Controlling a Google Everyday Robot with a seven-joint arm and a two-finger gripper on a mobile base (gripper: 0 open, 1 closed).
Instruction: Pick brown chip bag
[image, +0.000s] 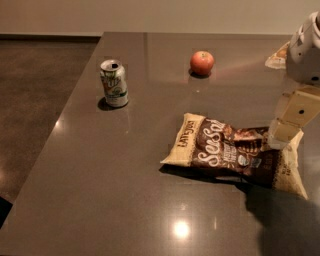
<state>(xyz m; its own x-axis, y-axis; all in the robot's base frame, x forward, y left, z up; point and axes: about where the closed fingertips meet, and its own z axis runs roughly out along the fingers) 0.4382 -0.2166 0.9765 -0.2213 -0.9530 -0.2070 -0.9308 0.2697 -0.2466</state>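
The gripper (283, 136) reaches in from the right edge of the view, its cream-coloured end overlapping the upper right part of the brown chip bag (225, 147). Whether it is spread, narrowed or already holding the bag cannot be told from here. The bag lies flat on the dark table (125, 175), right of centre, with its tan ends to the left and right and its white script lettering facing up. Beyond it, near the table's far side, sits a red apple (202, 63) on its own. Well apart to the left, a green-and-white can (114, 83) stands upright near the table's left edge. At the far right, partly hidden behind the arm, lies a pale packet (277, 57) — too little of it shows to name.
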